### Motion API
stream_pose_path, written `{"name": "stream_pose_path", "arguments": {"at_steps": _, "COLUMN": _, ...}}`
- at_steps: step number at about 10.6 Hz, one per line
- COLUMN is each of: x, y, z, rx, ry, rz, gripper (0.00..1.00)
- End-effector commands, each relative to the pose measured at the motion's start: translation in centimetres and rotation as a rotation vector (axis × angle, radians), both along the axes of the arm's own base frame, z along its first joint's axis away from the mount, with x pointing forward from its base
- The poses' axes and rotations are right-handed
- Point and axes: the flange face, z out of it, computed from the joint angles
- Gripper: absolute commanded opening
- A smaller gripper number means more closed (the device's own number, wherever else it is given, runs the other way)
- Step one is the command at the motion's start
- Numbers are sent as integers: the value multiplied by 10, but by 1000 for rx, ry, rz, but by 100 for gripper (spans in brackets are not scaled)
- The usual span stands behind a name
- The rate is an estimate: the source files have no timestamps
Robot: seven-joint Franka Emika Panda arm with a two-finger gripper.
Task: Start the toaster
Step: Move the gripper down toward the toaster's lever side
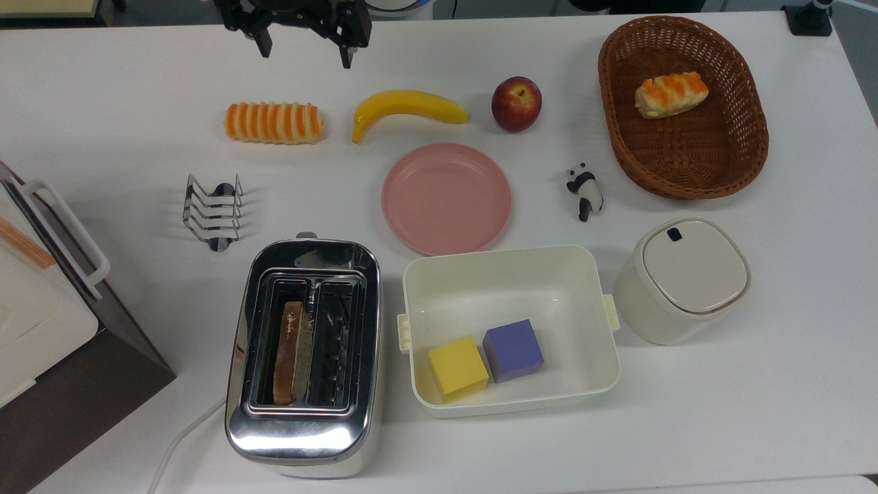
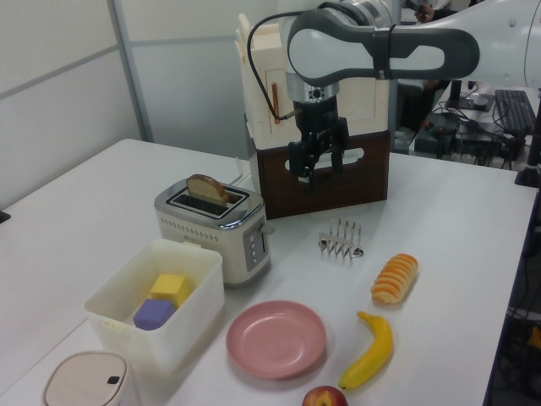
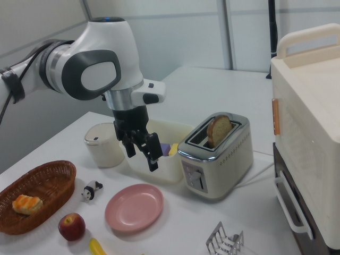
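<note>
The chrome two-slot toaster [image 1: 295,432] stands near the table's front edge in the top view, with a slice of toast [image 1: 289,353] upright in its left slot. A small lever [image 1: 305,235] pokes out at its far end, also seen as the lever [image 2: 268,227] in the left view. My gripper [image 1: 304,55] hangs open at the far edge of the table, well above and behind the toaster [image 2: 215,228], holding nothing. In the right view the gripper [image 3: 142,159] hovers to the left of the toaster [image 3: 215,156].
Between gripper and toaster lie a striped bread roll [image 1: 274,122], a banana [image 1: 408,106] and a wire toast rack [image 1: 214,209]. A pink plate [image 1: 446,197] and a white bin [image 1: 411,274] with two cubes sit beside the toaster. A white-and-brown appliance [image 1: 41,329] stands at the top view's left.
</note>
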Motion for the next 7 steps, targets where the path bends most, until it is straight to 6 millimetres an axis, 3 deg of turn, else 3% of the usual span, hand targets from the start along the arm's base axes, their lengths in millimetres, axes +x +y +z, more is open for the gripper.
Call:
{"name": "stream_pose_path", "arguments": {"at_steps": 1, "x": 14, "y": 11, "z": -9, "rx": -4, "ry": -52, "rz": 24, "gripper": 100}}
{"name": "stream_pose_path", "arguments": {"at_steps": 3, "x": 20, "y": 19, "z": -18, "rx": -6, "ry": -48, "rz": 40, "gripper": 97}}
{"name": "stream_pose_path", "arguments": {"at_steps": 4, "x": 21, "y": 20, "z": -19, "rx": -4, "ry": -52, "rz": 56, "gripper": 76}}
{"name": "stream_pose_path", "arguments": {"at_steps": 5, "x": 27, "y": 18, "z": -21, "rx": -8, "ry": -82, "rz": 75, "gripper": 41}}
{"name": "stream_pose_path", "arguments": {"at_steps": 6, "x": 39, "y": 12, "z": -36, "rx": -19, "ry": -102, "rz": 92, "gripper": 14}}
{"name": "stream_pose_path", "arguments": {"at_steps": 7, "x": 53, "y": 10, "z": -50, "rx": -31, "ry": -133, "rz": 94, "gripper": 0}}
